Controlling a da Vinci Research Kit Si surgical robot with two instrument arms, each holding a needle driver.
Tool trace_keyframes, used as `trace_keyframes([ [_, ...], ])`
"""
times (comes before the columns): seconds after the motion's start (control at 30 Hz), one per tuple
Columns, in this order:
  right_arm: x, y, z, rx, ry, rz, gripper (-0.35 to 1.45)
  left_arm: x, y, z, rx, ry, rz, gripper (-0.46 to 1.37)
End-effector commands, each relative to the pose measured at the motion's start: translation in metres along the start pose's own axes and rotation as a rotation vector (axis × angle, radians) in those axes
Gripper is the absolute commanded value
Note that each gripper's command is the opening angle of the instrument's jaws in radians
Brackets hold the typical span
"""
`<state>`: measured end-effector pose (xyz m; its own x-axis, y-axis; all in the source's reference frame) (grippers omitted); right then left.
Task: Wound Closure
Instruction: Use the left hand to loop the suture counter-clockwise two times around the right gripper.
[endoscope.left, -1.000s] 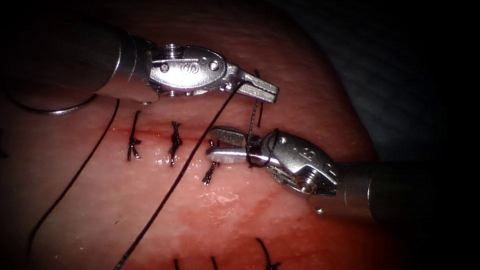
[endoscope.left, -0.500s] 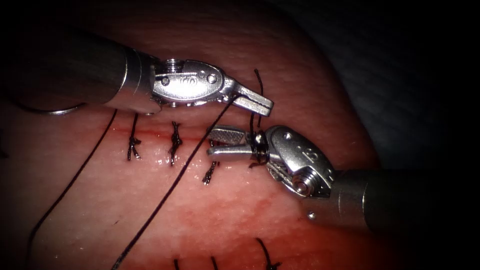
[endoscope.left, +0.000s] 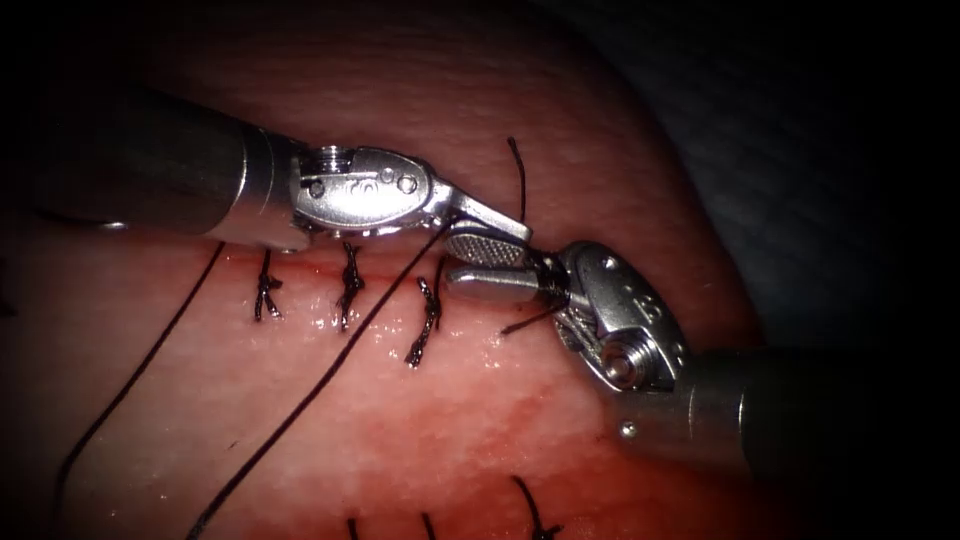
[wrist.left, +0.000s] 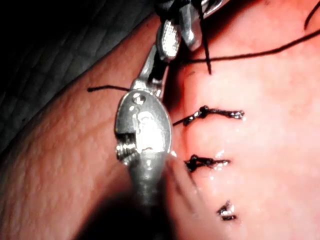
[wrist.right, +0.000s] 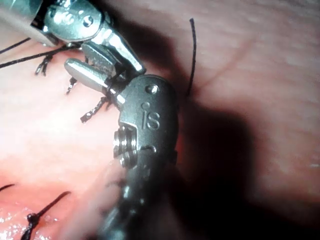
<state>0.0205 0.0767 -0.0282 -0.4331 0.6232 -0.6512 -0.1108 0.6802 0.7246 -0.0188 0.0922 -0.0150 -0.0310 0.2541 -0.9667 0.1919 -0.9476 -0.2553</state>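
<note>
The left tool (endoscope.left: 500, 222), in from the upper left, has its jaws clamped on the thread (endoscope.left: 330, 365). That strand runs on a long diagonal from the jaws near centre down to the bottom edge at lower left.

The right tool (endoscope.left: 455, 262) points left from the lower right, its jaws a little apart with nothing between them and turns of thread wound round their base.

A short thread tail (endoscope.left: 518, 170) stands upward behind the left jaws, its lower end hidden.

Three tied stitches (endoscope.left: 348, 288) cross the cut (endoscope.left: 300, 266).

The needle (endoscope.left: 110, 226) is a bare glint under the left shaft. I can't tell whether it is in the tissue (endoscope.left: 450, 420).
</note>
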Motion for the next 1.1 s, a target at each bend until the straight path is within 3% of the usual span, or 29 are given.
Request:
trace_keyframes([
  [0.03,0.0002,0.0001,-0.0001,-0.020,0.003,-0.003,0.15,-0.0002,0.0002,-0.0001,0.001,-0.010,0.005,-0.35],
  [0.2,0.0003,0.0010,-0.0006,-0.105,0.002,-0.032,0.16,-0.0005,0.0010,-0.0004,0.025,-0.023,0.027,-0.35],
  [0.47,-0.0004,0.0020,-0.0016,-0.353,-0.074,0.065,0.18,-0.0004,0.0026,0.0004,0.122,-0.083,0.102,-0.35],
  [0.7,0.0003,0.0031,-0.0037,-0.525,-0.091,0.116,0.16,-0.0005,0.0064,0.0002,0.347,-0.273,0.174,-0.35],
  [0.8,0.0005,0.0034,-0.0039,-0.617,-0.092,0.141,0.16,-0.0008,0.0081,0.0005,0.405,-0.328,0.194,-0.35],
  [0.97,0.0004,0.0036,-0.0036,-0.731,-0.129,0.133,0.26,-0.0011,0.0096,0.0012,0.470,-0.389,0.228,-0.35],
  [1.1,0.0003,0.0038,-0.0033,-0.794,-0.166,0.124,0.49,-0.0012,0.0097,0.0015,0.482,-0.401,0.230,-0.35],
])
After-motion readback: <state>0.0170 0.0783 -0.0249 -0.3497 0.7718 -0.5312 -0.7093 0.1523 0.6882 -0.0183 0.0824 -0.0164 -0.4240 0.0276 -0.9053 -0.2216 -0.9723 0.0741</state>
